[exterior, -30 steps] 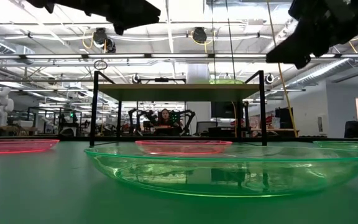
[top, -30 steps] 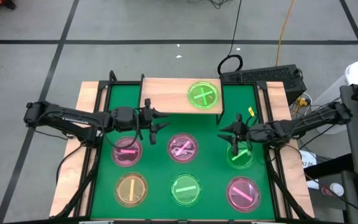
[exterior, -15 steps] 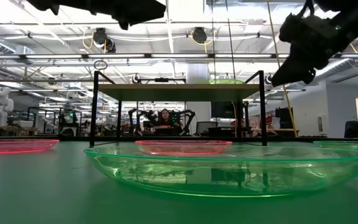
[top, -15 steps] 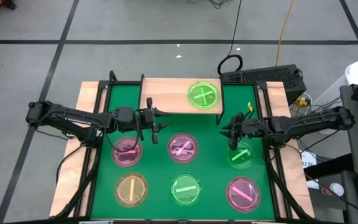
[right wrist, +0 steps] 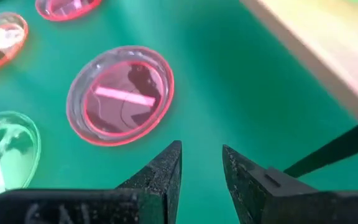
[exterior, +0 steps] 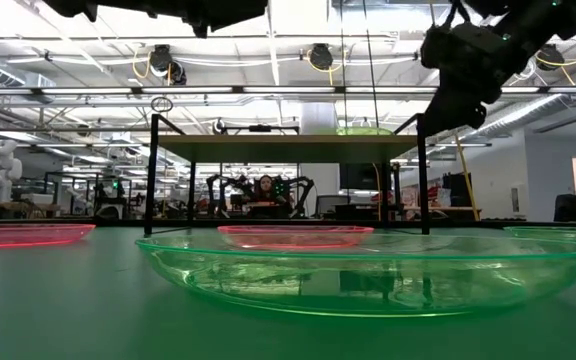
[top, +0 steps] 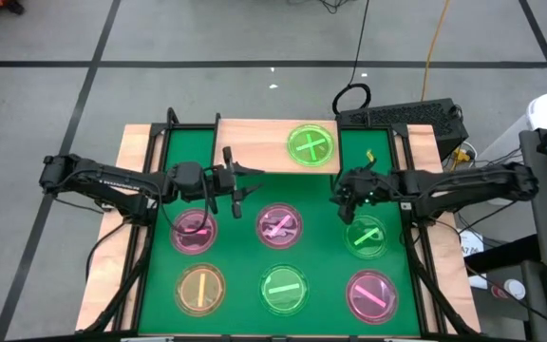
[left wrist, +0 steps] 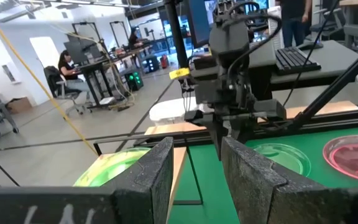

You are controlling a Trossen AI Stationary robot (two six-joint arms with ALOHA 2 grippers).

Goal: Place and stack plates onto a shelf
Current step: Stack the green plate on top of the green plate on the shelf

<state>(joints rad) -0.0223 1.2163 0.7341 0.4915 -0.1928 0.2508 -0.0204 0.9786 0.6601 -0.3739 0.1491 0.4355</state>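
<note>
A green plate (top: 311, 146) lies on the wooden shelf (top: 254, 147) at the table's far side; the low view shows it on the board (exterior: 363, 131). Several plates lie flat on the green mat: pink (top: 194, 231), pink (top: 279, 226), green (top: 367, 236), orange (top: 200, 288), green (top: 284, 289) and pink (top: 372, 294). My left gripper (top: 247, 182) hovers open and empty by the shelf's near edge, above the mat. My right gripper (top: 340, 188) hovers open and empty near the shelf's right front leg, its fingers (right wrist: 166, 168) pointing down toward the middle pink plate (right wrist: 120, 93).
The shelf stands on thin black legs (exterior: 421, 170) with open room beneath. Black frame rails (top: 150, 237) run along the mat's left and right sides. A keyboard (top: 402, 116) lies beyond the far right corner. People sit at desks in the room behind (exterior: 265, 190).
My right gripper has come down a little and gone slightly toward the table's far edge, ending near the shelf's right front leg. The plates have stayed where they were.
</note>
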